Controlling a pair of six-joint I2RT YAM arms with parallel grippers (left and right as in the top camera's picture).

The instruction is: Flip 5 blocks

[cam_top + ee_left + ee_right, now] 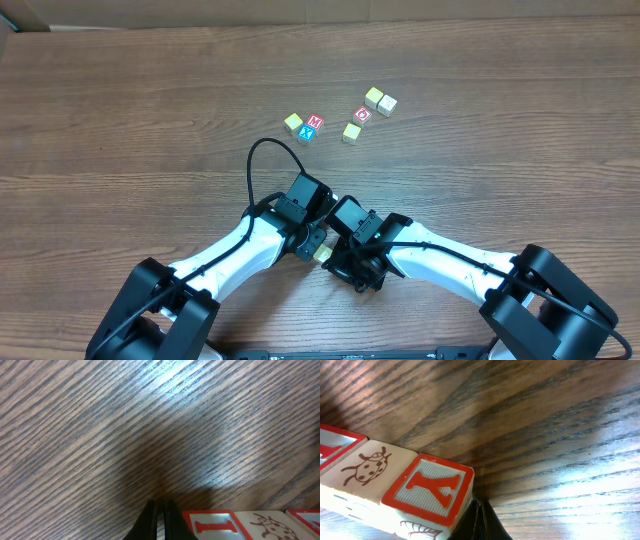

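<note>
A short row of small cream wooden alphabet cubes (375,467), with red letters and a ladybug on top, lies on the brown wood-grain table (120,100). The left gripper (158,519) and the right gripper (479,519), both pinched together and empty, sit just beside the row's opposite ends. Closed tips may shove the touching cubes sideways instead of tipping one. The wrists crowd each other above the row. Several loose cubes (352,132) lie well beyond it.

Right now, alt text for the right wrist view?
A row of three touching blocks on the wooden table: a cut-off block, a ladybug block, a red Y block. The right end effector sits shut at the bottom edge.
</note>
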